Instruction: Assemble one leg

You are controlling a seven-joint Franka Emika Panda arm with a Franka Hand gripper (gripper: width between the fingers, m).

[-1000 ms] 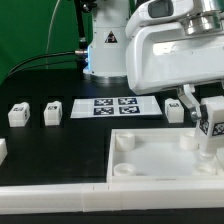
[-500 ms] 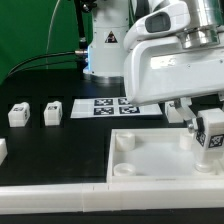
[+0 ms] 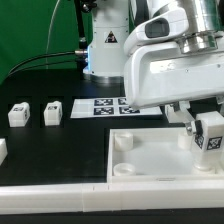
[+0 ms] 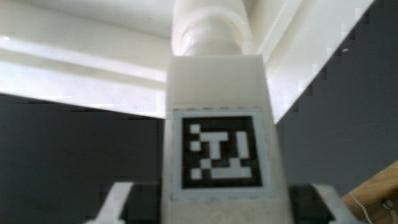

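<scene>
My gripper (image 3: 207, 122) is shut on a white leg (image 3: 209, 138) with a black-and-white tag, holding it upright over the near right corner of the large white square panel (image 3: 150, 160). In the wrist view the leg (image 4: 217, 130) fills the middle between the two fingers (image 4: 128, 203), its tag facing the camera and its far end reaching toward the panel's round corner socket (image 4: 214, 30). Whether the leg touches the socket cannot be told. Two more legs (image 3: 17, 114) (image 3: 53, 111) lie on the black table at the exterior view's left.
The marker board (image 3: 114, 105) lies behind the panel, near the robot base (image 3: 105, 45). Another white part (image 3: 2, 150) sits at the exterior view's left edge. A white ledge (image 3: 50, 200) runs along the front. The panel's near left socket (image 3: 124, 141) is open.
The arm has shifted slightly lower with the leg, bringing it down over the panel's near right corner.
</scene>
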